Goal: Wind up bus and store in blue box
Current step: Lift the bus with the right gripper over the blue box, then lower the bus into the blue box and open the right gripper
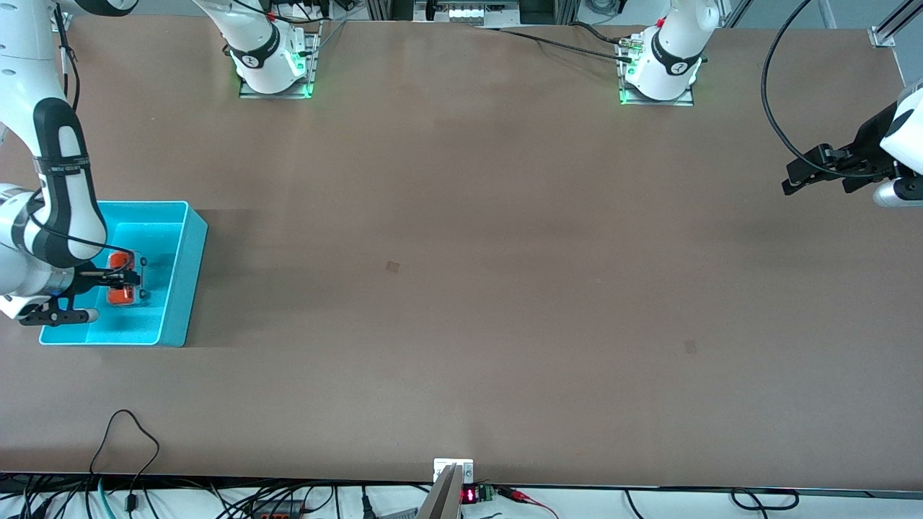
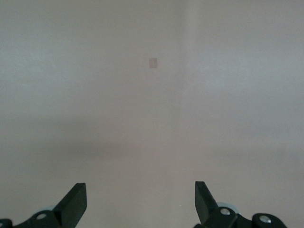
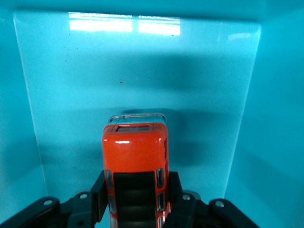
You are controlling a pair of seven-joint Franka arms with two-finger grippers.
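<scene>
Front view read as a clock face, 12 at the arm bases.

- The blue box (image 1: 192, 274) sits on the table (image 1: 461, 288) at about 9 o'clock, at the right arm's end. Its long side runs along the 6–12 line and its top is open.
- The bus (image 1: 121, 294) is inside the box, roughly at mid-length. In the right wrist view the bus (image 3: 135, 152) is orange with a dark roof panel. It lies along the box (image 3: 142, 61), nose toward a short end wall.
- The right tool (image 1: 126, 277) reaches down into the box. Its fingers (image 3: 99, 197) are clamped on the flanks of the bus at the roof-panel end, leaving the nose free. The side grip probably keeps the wheels clear so the toy can be set down level.
- A shadow lies close under the nose, so the bus is low over the box floor. Whether the wheels touch cannot be told.
- Judgement: this is the storing step, close to its end. What remains is to part the fingers and lift straight up. Risks are dragging the toy along or catching the thin wall.
- The left tool (image 1: 793, 184) hangs over bare table at about 3 o'clock, at the left arm's end, well apart from the box. That arm waits. In the left wrist view the tool (image 2: 141, 197) has its fingers spread with nothing between them, only table below.
</scene>
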